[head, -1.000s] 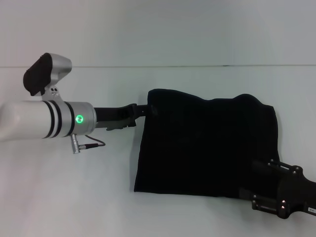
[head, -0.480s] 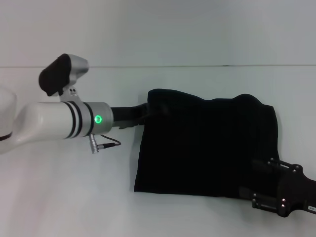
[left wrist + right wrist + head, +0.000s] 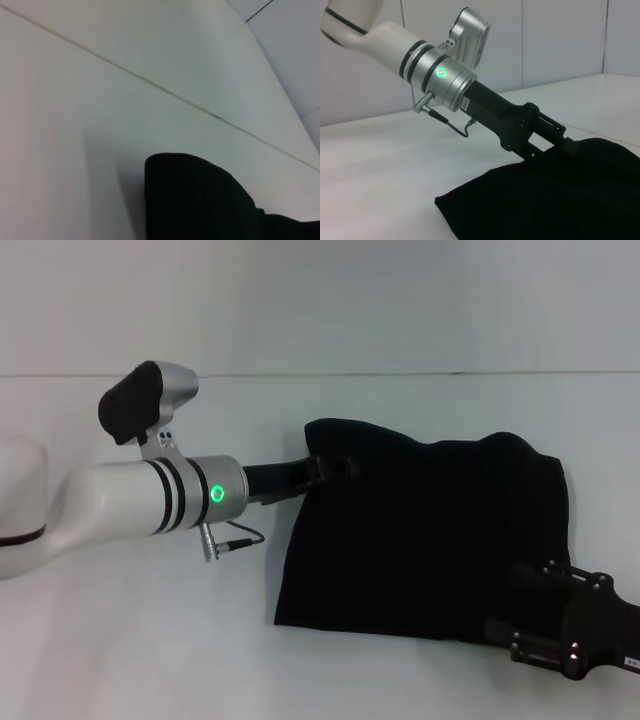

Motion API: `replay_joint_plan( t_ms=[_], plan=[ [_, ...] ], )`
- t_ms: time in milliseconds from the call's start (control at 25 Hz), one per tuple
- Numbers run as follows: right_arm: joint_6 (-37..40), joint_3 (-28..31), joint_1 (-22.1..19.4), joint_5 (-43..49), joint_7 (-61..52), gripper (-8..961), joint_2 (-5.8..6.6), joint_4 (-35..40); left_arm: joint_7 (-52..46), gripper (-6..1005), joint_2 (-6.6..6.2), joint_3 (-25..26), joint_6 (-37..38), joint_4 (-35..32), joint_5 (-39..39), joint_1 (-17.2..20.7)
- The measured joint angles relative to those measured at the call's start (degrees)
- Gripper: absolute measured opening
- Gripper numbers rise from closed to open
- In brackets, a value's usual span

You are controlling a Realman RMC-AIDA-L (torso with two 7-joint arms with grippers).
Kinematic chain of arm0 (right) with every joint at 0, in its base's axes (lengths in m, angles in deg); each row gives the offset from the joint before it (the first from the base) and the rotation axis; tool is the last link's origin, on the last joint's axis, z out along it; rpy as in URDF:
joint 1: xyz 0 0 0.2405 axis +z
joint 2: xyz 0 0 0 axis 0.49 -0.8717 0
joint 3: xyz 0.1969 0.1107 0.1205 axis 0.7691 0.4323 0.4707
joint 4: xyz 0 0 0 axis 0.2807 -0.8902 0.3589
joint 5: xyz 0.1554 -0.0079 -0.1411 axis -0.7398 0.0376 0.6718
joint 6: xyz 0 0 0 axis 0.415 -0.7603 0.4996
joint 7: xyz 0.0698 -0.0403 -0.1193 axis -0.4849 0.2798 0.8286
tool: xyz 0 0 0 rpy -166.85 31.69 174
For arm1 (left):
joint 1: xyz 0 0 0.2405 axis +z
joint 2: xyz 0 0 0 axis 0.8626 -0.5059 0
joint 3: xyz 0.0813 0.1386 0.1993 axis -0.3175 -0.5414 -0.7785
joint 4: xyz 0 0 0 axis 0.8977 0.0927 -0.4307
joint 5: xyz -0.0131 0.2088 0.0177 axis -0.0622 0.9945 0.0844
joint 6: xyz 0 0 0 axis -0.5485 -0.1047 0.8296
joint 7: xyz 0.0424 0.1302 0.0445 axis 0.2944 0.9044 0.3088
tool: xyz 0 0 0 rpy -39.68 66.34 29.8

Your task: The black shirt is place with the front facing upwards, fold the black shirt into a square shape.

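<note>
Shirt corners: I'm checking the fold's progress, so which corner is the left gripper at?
The far left corner of the black shirt; the left gripper reaches onto it there, while the other corners lie flat.

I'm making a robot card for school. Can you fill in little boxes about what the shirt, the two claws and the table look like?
shirt: the black shirt lies folded into a rough rectangle, no lettering showing
left claw: the left claw is at the shirt's far left corner, its tip on the cloth; open, whether starting to close cannot be told
right claw: the right claw is low at the shirt's near right corner, fingers hidden
table: white table, shirt lying flat on it
fold: not yet a square
</note>
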Motion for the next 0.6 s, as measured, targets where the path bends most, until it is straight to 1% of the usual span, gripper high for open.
replay_joint_plan(
  t_ms=[160,480,600],
  plan=[
    [0.0,0.0,-0.1,0.0,0.0,807,0.0,0.0,0.5,645,-0.12,0.2,-0.1,0.7,-1.3,0.1],
    [0.0,0.0,-0.2,0.0,0.0,807,-0.09,0.0,0.7,475,-0.28,0.2,0.3,0.7,-1.5,0.6],
    [0.1,0.0,-0.2,0.0,-0.1,807,-0.09,0.0,0.6,325,-0.28,0.2,0.4,0.7,-1.9,0.8]
  ],
)
